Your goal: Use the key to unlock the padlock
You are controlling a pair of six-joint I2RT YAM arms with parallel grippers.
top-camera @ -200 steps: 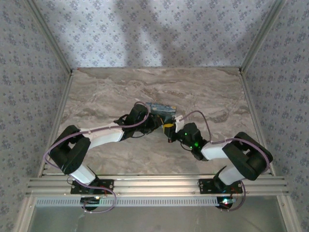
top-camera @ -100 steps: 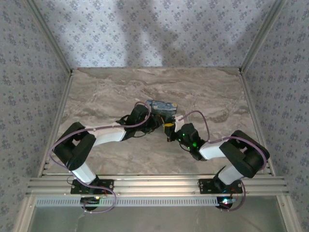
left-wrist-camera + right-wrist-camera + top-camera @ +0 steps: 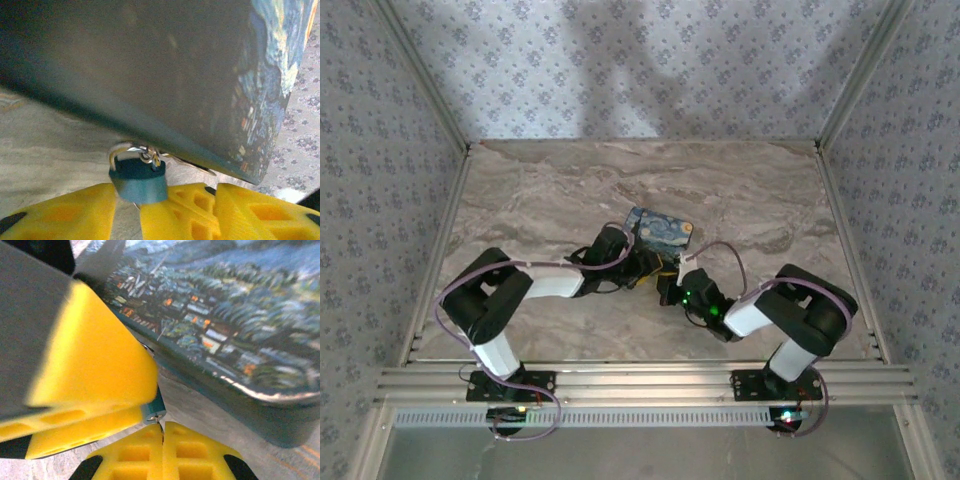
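The small teal padlock hangs by its pale shackle from the hasp of the swirl-painted box. My left gripper is open, with the padlock between its yellow fingers and resting against the left one. My right gripper is shut on the key, a thin metal sliver. The key's tip meets the underside of the padlock. In the top view both grippers, left and right, meet at the near edge of the box.
The box rests on the marble table, just beyond both grippers. Aluminium rails run along the near edge, and patterned walls close in the other three sides.
The box has turned a little, and more of its painted lid shows. The right wrist has moved left and nearer. The left arm's elbow has swung to the right. Both grippers have stayed at the padlock.
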